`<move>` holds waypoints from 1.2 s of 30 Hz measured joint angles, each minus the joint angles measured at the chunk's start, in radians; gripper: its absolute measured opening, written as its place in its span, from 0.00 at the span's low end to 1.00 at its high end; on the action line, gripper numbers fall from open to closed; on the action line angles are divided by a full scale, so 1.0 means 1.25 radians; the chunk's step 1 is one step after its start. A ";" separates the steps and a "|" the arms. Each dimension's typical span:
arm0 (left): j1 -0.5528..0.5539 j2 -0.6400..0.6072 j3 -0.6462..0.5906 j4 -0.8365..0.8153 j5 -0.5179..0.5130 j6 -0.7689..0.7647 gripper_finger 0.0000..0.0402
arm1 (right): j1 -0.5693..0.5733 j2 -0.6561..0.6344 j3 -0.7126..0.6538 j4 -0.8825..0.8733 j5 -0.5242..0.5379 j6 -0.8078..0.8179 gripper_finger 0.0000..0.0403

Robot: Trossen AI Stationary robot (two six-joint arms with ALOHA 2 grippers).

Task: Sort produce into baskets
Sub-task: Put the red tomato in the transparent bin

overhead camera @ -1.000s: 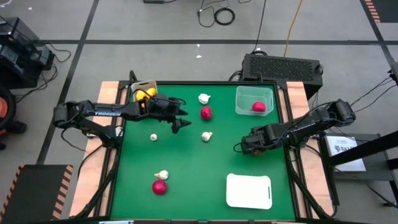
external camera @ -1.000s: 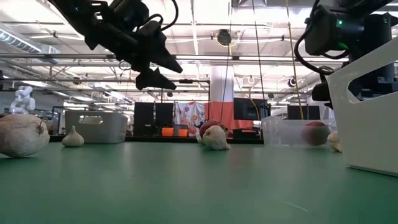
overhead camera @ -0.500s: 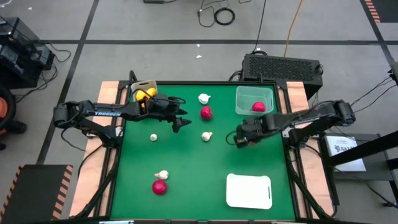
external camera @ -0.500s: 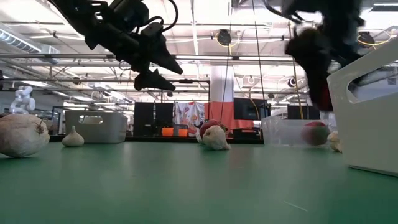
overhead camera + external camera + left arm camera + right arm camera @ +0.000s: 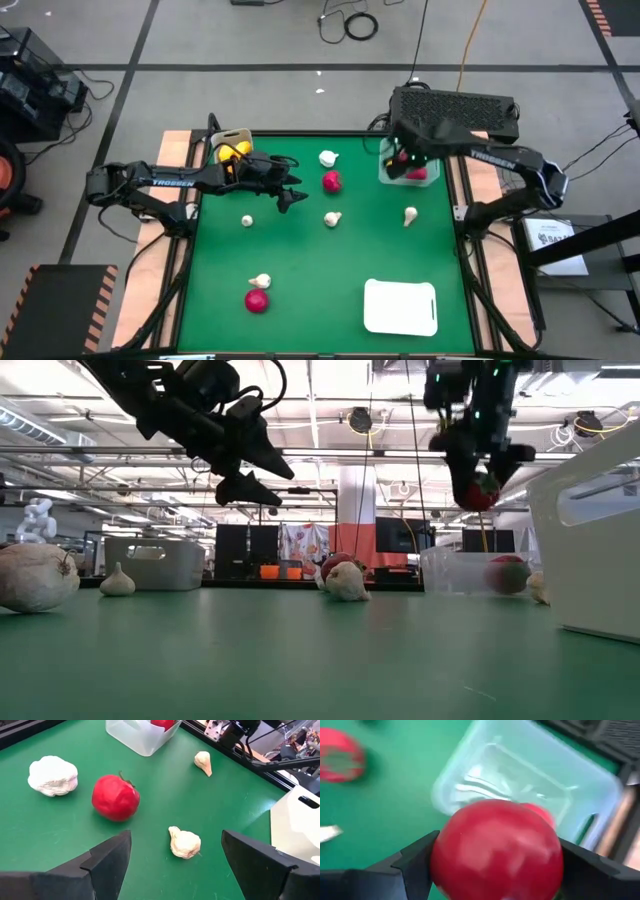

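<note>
**Red fruit hanging over the clear bin**

The green counter (image 5: 320,300) is carrying three containers. The deep white bin (image 5: 400,306) is lying at the near right corner with nothing showing in it. The clear greenish bin (image 5: 432,150) is sitting at the far right corner, holding one round red fruit (image 5: 508,573). The whitish bin (image 5: 228,143) is sitting at the far left corner with yellow lemons (image 5: 232,153) inside; how many, I cannot tell.

The right gripper (image 5: 478,488) is hanging above the clear bin, its fingers (image 5: 415,865) clamped on a second red fruit (image 5: 497,850), which is raised well off the counter. The left gripper (image 5: 287,188) is hovering near the whitish bin, above the counter, with its fingers (image 5: 107,860) spread apart and holding nothing.

Loose on the counter, another red fruit (image 5: 331,181) is lying near the far middle and one more red piece (image 5: 257,300) near the front left. A small white cauliflower is lying at the far edge. White garlic bulbs are lying scattered: one (image 5: 328,158) at the centre, one (image 5: 410,214) just in front of the clear bin, one (image 5: 247,221) towards the left, and one (image 5: 261,282) just beside the front red piece.
</note>
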 joint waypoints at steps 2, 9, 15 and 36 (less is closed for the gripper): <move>0.000 0.000 0.000 0.000 -0.004 0.000 0.79 | -0.052 0.022 0.000 0.002 0.000 -0.045 0.80; 0.000 0.000 0.000 -0.001 -0.017 0.000 0.79 | -0.162 0.123 0.000 0.033 -0.030 -0.166 0.80; 0.000 0.000 0.000 -0.002 -0.036 -0.001 0.79 | -0.202 0.201 0.000 0.092 -0.043 -0.202 0.80; -0.001 0.000 0.000 -0.002 -0.049 0.000 0.79 | -0.270 0.259 -0.001 0.090 0.036 -0.219 0.89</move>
